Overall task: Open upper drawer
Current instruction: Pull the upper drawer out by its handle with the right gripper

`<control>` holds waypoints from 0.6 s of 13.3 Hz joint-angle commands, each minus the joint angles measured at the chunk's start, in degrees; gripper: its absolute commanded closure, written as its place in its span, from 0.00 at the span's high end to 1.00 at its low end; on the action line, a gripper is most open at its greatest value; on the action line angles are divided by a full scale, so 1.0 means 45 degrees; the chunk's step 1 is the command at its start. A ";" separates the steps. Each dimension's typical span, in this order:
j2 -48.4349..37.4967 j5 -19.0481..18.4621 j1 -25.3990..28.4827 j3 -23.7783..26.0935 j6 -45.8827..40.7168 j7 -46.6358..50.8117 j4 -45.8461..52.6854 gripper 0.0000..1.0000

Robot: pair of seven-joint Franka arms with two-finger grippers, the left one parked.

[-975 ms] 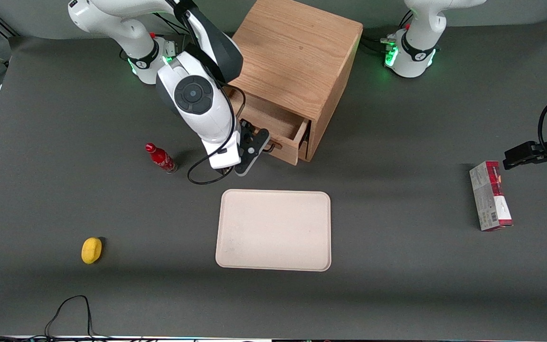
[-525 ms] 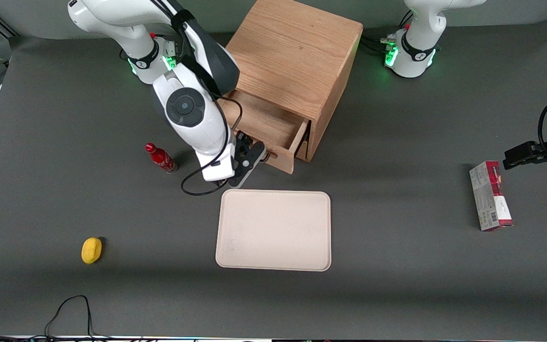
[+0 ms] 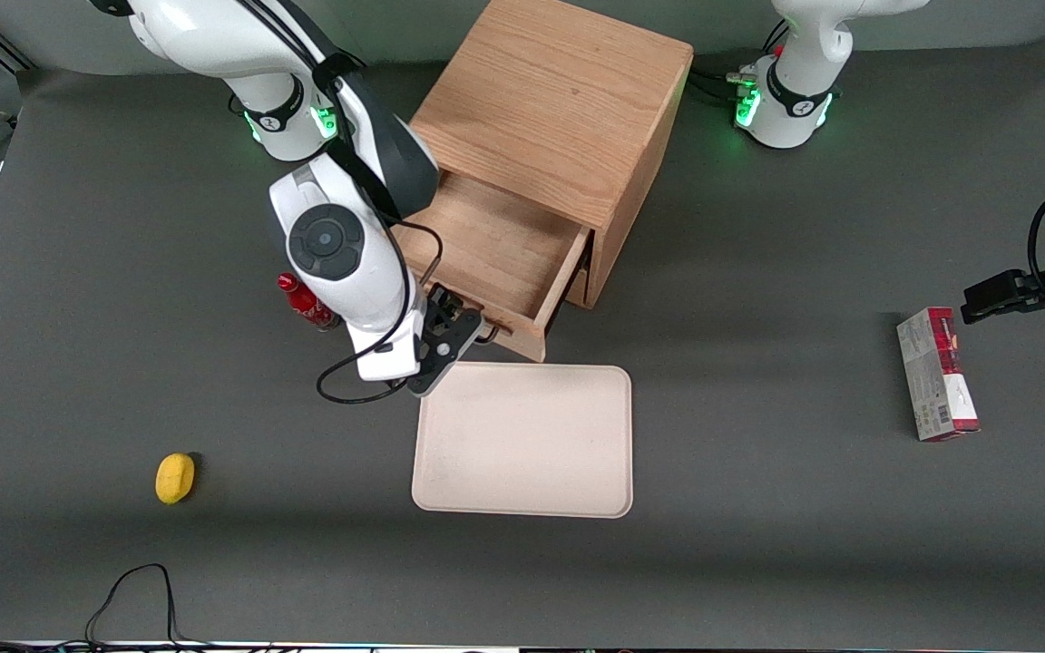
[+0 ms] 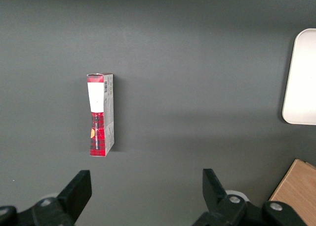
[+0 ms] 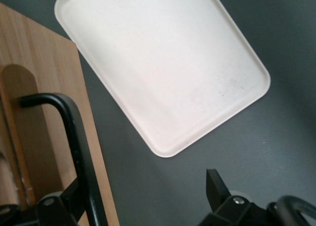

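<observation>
Oak upper drawer [image 3: 495, 249] pulled out; hand [image 3: 477, 334] at thin black wire handle [image 5: 74, 137].

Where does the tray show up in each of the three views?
Front view: tray lies flat on the table, nearer the camera than the open upper drawer; the hand is at the drawer's handle.
Left wrist view: only a strip of its edge shows.
Right wrist view: tray beside the drawer front.
Shared landmark: the tray's rounded corners.

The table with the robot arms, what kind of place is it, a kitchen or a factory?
Probably a robot lab, not a kitchen. Two arms are bolted to a grey table, and odd test things lie about: a wooden cabinet, a tray. The gripper is at the upper drawer handle.
</observation>
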 commanded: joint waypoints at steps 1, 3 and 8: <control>0.0651 -0.0195 -0.0582 0.0065 -0.0006 -0.0694 0.0987 1.00; 0.0827 -0.0215 -0.0681 0.0065 -0.0006 -0.0694 0.1105 1.00; 0.1569 -0.0176 -0.1052 0.0065 -0.0083 -0.0694 0.2235 1.00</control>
